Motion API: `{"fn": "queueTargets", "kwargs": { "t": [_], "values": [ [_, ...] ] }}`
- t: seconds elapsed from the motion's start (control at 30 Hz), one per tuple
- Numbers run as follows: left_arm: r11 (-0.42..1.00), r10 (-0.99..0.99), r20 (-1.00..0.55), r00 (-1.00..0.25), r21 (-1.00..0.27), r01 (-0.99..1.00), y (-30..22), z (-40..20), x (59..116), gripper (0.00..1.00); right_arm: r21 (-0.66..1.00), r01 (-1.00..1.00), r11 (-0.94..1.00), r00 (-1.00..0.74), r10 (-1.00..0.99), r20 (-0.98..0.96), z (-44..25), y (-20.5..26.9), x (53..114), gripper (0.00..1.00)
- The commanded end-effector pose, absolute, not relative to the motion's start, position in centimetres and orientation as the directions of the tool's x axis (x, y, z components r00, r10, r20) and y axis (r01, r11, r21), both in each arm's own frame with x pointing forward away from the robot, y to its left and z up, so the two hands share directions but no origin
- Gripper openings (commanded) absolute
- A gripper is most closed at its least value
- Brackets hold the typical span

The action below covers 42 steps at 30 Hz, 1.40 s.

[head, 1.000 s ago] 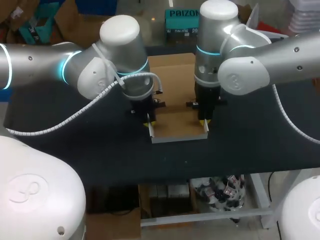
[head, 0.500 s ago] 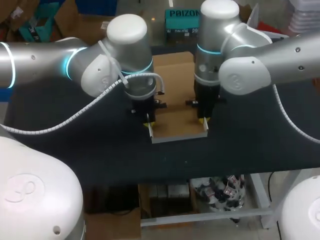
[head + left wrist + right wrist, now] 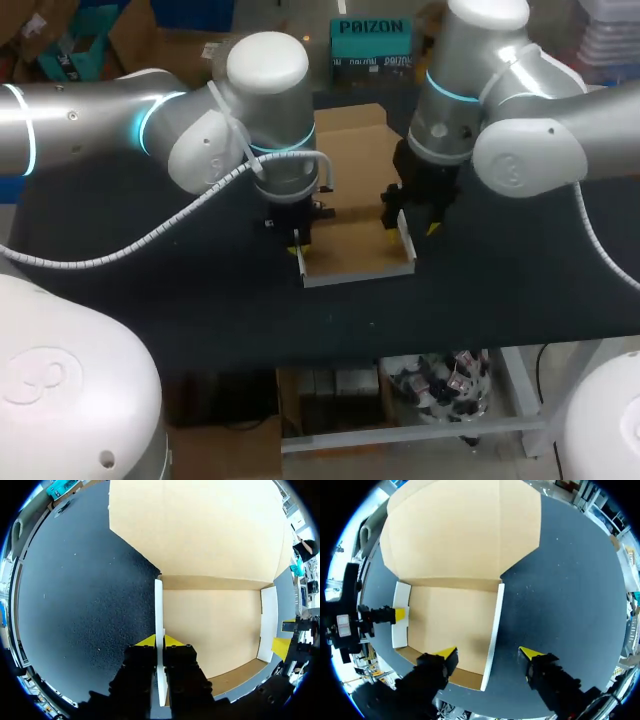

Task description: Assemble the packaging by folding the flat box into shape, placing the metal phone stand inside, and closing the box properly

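Left hand (image 3: 160,642): closed down narrow on the left side flap (image 3: 158,607) of the box (image 3: 352,245). One yellow tip presses each face of the white flap. The flap stands upright on edge and runs straight ahead from between my fingers.

Right hand (image 3: 489,654): spread wide, holding nothing. The right side flap (image 3: 495,622) stands upright in the gap between the two tips, about midway. As far as I can see it touches neither.

The box lies on the dark desk (image 3: 200,300), opened out between my two hands, brown inner face up, white on the outside. Its floor panel lies flat between the two raised flaps. A low front wall (image 3: 355,278) seems to join the flaps at the end under my hands. I cannot tell how steeply it stands.

Ahead of both hands, past a crease, the large panel (image 3: 200,530) rises off the desk and reaches well beyond the fingertips. It is wider than the floor panel.

In the left wrist view, across the floor panel from my left hand, one yellow tip of the right hand shows just beside the far flap. In the right wrist view, the left hand sits at the opposite flap, a yellow tip against it.

In the head view both hands point down at the box, one at each side flap, apart from each other.
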<state>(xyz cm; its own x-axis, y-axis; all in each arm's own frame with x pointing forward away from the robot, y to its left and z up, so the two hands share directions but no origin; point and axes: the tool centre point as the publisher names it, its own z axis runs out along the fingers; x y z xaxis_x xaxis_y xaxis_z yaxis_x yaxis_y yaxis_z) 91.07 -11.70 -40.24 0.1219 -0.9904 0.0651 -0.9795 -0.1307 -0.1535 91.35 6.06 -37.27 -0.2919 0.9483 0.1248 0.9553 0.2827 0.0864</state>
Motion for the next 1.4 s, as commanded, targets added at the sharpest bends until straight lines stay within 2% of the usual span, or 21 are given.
{"fn": "queueTargets", "kwargs": {
  "t": [0.03,0.23,0.83,1.13,1.4],
  "values": [
    [-0.129,-0.992,0.032,0.125,-0.161,-0.979,-11.8,-40.6,90.7,0.00,0.188,0.917,0.352,-0.381,0.913,0.149,-35.6,4.6,89.9,1.00],
    [-0.123,-0.992,0.030,0.119,-0.165,-0.979,-11.7,-40.4,90.8,0.00,0.350,0.750,0.561,-0.648,0.730,0.219,-33.8,2.1,88.9,1.00],
    [-0.132,-0.991,0.031,0.128,-0.165,-0.977,-11.4,-40.2,90.8,0.00,0.362,0.740,0.567,-0.658,0.722,0.215,-33.8,1.9,89.1,1.00],
    [-0.099,-0.995,0.009,0.099,-0.174,-0.980,-11.2,-40.2,90.5,0.00,0.489,0.489,0.722,-0.861,0.490,0.138,-32.6,-0.7,87.9,1.00],
    [-0.083,-0.995,-0.041,0.092,-0.176,-0.981,-10.9,-40.6,90.5,0.00,0.535,0.331,0.777,-0.936,0.343,0.082,-31.8,-2.5,86.3,1.00]
  ]
}}
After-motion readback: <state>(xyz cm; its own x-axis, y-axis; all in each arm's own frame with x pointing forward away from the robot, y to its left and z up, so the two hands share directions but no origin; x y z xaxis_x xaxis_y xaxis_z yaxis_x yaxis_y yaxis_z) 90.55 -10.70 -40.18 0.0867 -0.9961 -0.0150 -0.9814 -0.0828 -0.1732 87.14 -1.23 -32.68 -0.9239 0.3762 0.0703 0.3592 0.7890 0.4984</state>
